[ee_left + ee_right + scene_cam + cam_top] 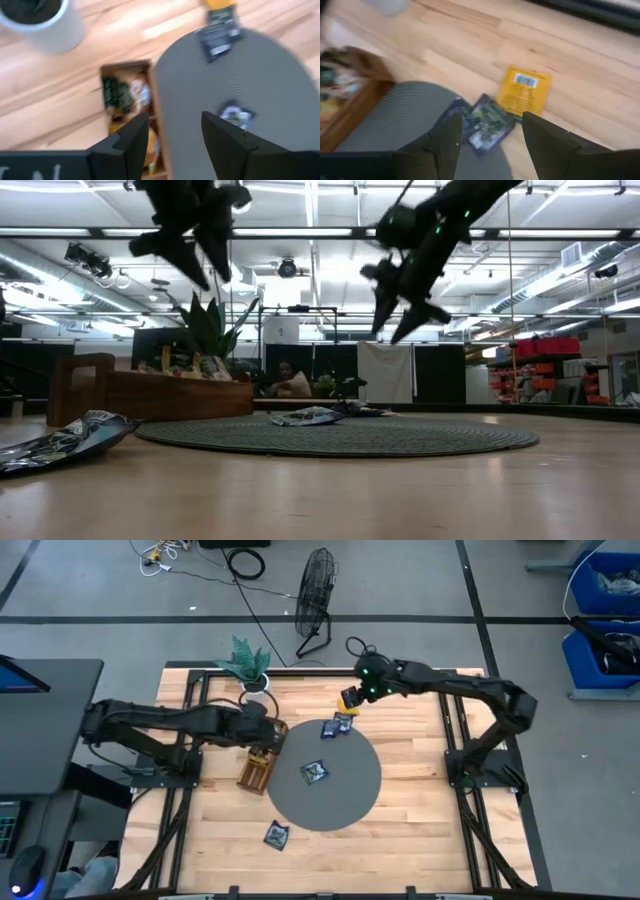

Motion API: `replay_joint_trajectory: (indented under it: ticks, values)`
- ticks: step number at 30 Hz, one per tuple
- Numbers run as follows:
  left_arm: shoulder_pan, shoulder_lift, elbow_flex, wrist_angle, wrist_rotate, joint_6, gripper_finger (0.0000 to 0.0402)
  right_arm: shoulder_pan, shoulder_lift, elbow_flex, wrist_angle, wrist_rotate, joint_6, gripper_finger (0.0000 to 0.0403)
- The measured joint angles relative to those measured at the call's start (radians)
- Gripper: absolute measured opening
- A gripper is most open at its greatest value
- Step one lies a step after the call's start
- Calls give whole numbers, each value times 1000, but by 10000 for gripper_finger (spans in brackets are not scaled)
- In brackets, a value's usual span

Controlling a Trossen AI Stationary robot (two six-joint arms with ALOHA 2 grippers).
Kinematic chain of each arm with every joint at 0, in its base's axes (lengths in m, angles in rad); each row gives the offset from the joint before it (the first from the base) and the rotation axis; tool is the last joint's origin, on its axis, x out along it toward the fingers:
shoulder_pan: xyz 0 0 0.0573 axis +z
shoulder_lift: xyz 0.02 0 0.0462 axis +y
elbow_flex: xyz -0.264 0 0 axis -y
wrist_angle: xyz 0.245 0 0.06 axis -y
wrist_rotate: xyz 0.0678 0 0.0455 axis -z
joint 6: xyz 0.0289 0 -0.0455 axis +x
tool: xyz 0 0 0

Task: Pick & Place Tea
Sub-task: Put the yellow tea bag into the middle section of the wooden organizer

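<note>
My left gripper hangs open in the air over the brown wooden tray, which holds several tea sachets. My right gripper is open too and hovers above a yellow-orange sachet lying flat on the wood. Beside it, two dark sachets overlap the far rim of the round grey mat. Another dark sachet lies flat near the mat's middle. One more rests on the bare table near the front edge. In the low view both grippers are well above the table.
A potted plant in a white pot stands on the table's far left part, just beyond the tray. Black frame rails run along both sides of the tabletop. A person sits in the room behind the table.
</note>
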Motion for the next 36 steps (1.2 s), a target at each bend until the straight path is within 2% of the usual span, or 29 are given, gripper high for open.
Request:
replay_joint_trajectory:
  ticks: [6, 13, 19, 27, 36]
  values:
    - [0, -20, 1, 134, -14, 24, 186, -74, 162, 91, -55, -36, -27, 212]
    - [-14, -19, 0, 162, -9, 66, 186, -109, 354, 308, -245, -26, -87, 212]
    - [-13, -19, 0, 170, -10, 107, 186, -114, 484, 424, -335, -29, -94, 212]
    - [-14, -19, 0, 172, 10, 161, 186, -132, 577, 449, -384, -70, -94, 212]
    - [-14, -19, 0, 173, 10, 194, 186, -161, 595, 449, -384, -138, -131, 200]
